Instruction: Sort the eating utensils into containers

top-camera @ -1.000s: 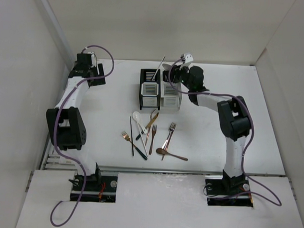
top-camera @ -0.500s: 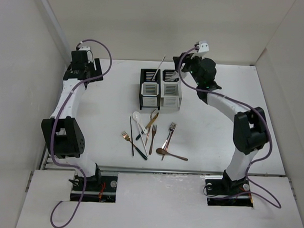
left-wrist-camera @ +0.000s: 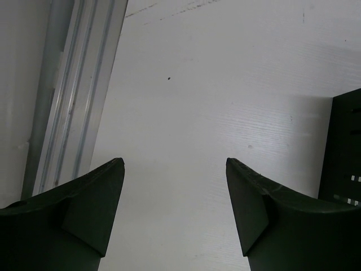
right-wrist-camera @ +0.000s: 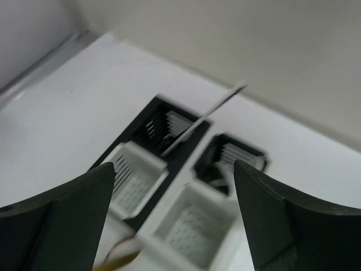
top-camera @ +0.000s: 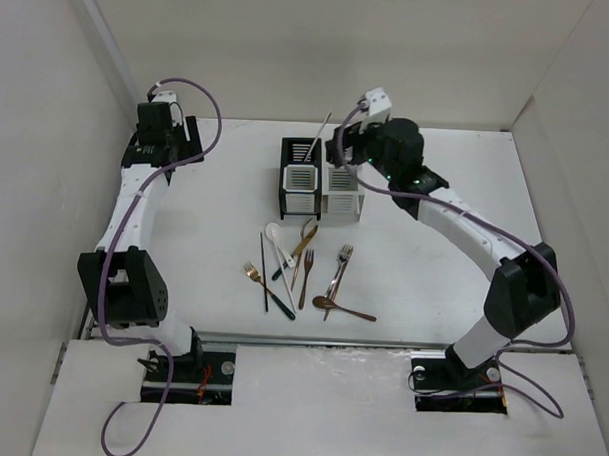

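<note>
Over the last second the right hand (top-camera: 342, 149) has been lifted away from the containers (top-camera: 323, 189) and swung back to hang above them, just right of centre in the upper part of the overhead view. Its fingers are spread wide and nothing is held between them. A single slim utensil (top-camera: 319, 136) is left standing in the black compartment, leaning toward the back wall. From this it is judged that one delivery is finished and another pick is due.

The remaining eating utensils (top-camera: 303, 273) are heaped loosely on the counter (top-camera: 466, 194), below the containers at mid-frame, several crossing one another. The left hand (left-wrist-camera: 175, 162) has been drawn further toward the upper left corner, fingers apart and empty, with bare counter beneath it and the black container's side at the right edge of its view.

Open counter is left on both sides of the heap. The side walls stand well apart from it; the leaning utensil is the nearest obstacle to the right hand.
</note>
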### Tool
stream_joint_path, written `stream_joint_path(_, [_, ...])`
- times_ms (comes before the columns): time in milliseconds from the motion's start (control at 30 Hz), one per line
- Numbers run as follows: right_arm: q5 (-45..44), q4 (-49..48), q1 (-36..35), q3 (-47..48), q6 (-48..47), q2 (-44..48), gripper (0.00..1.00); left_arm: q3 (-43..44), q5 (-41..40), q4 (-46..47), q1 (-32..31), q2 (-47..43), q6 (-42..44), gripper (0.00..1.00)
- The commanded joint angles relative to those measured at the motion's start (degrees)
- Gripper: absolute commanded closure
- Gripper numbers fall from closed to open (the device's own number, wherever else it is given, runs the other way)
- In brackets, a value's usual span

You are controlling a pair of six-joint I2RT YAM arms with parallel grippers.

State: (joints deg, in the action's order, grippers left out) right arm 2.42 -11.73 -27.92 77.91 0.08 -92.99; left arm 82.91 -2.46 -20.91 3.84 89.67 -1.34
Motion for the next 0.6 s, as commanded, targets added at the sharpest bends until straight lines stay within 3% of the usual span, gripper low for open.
stream_joint_path(0, [4.5, 18.4, -7.5, 3.3, -5.6, -0.5, 0.09, -0.6, -1.1, 0.8, 0.2, -4.9, 0.6, 0.3])
stream_joint_path(67, [1.5, 22.0, -14.4, 3.3, -6.3, -1.6, 0.09, -1.3, -1.8, 1.3, 0.2, -5.5, 0.6, 0.3])
stream_joint_path(167, [0.9, 26.6, -21.3, 3.8, -6.3, -5.4, 0.19, -3.0, -2.5, 1.8, 0.2, -7.9, 0.6, 0.3])
stream_joint_path(300, [2.1, 30.4, -23.8, 6.5, -2.4, -11.3, 0.47, -6.4, -2.5, 3.1, 0.2, -10.7, 0.6, 0.29])
stream_joint_path(333, [1.3, 30.4, -23.8, 6.5, -1.4, -13.2, 0.59, -7.0, -2.5, 3.1, 0.2, -11.7, 0.6, 0.29])
stream_joint_path(367, [1.3, 30.4, -23.8, 6.5, 0.2, -14.1, 0.62, -7.0, -2.5, 3.1, 0.2, -12.2, 0.6, 0.29])
stream_joint_path(567, [0.1, 30.4, -23.8, 11.2, 1.4, -21.7, 0.61, -9.7, -1.3, 4.1, 0.2, -14.7, 0.0, 0.29])
